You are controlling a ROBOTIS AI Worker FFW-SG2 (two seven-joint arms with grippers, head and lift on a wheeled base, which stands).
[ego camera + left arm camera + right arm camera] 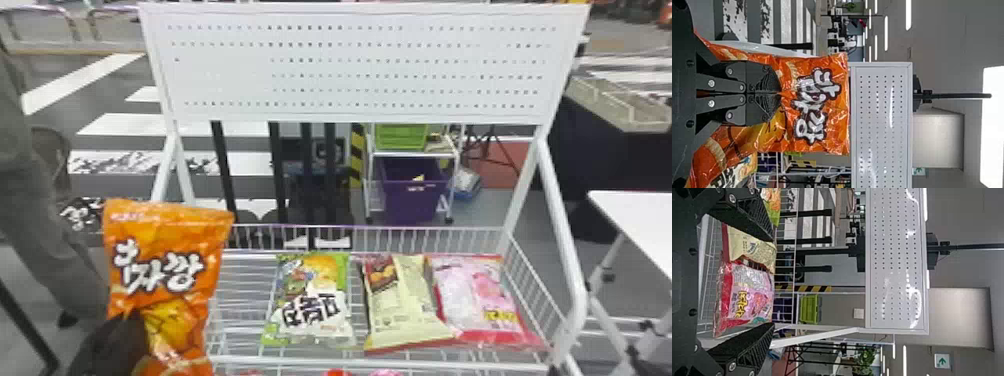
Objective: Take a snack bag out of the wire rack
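We've got left gripper (111, 345) pinched on the orange snack bag (165, 250), upright by the wire rack's (300, 361) left edge. Right gripper (773, 282) spread wide; green bag (312, 300), cream bag (402, 305), pink bag (480, 300) lie in rack, pink nearest right edge.

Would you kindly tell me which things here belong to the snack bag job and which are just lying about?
For the job:
orange snack bag
left gripper, holding it
wire rack

Just lying about:
green snack bag
cream snack bag
pink snack bag
green bin
purple bin
white table
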